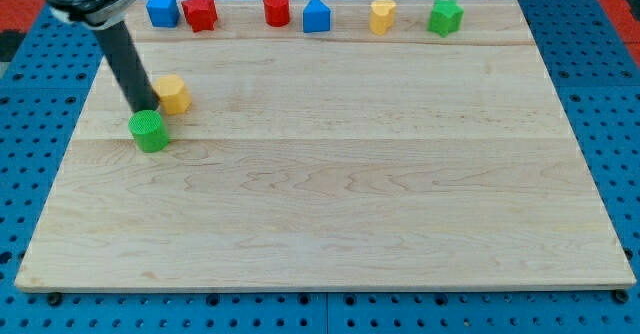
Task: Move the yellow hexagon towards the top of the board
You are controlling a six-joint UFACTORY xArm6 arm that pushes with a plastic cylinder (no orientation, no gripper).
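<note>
On the wooden worktop, near its left edge, my tip rests just left of the yellow hexagon and just above a green cylinder. Bare wood lies between the hexagon and the top-edge row, below the red star. The rod carries no hand.

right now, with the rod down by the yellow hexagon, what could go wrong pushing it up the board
1. My tip sits at the view's left of the yellow hexagon, not below it, so a push from here would likely send it toward the view's right rather than up.
2. The green cylinder lies just below my tip; repositioning under the hexagon could knock it.
3. The blue block and red block stand above; a long push may hit them.
</note>
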